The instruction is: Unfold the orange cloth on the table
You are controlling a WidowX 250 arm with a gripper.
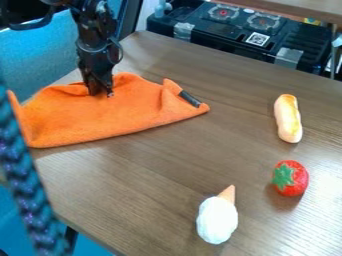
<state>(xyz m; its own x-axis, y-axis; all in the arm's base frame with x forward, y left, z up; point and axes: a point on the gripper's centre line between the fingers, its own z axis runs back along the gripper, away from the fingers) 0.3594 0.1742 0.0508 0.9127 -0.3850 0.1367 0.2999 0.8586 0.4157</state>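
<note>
The black gripper point(100, 93) hangs down at the upper left, its tip right at the orange cloth point(127, 115) near the cloth's back edge. Around the tip the cloth is bunched into folds. A dark strip lies at the cloth's right corner. Whether the cloth is pinched by the gripper cannot be made out. Well to the right lie a toy bread roll point(288, 119), a red strawberry point(290, 178) with a green leaf, and a white toy ice cream point(217, 220) with its cone pointing up and right.
The brown wooden table point(160, 165) carries all of these. Behind its back edge stands a black case point(234, 35) with grey tape. A dark braided cable point(30, 185) runs down the left side, near the camera. A blue surface point(40, 55) is at the upper left.
</note>
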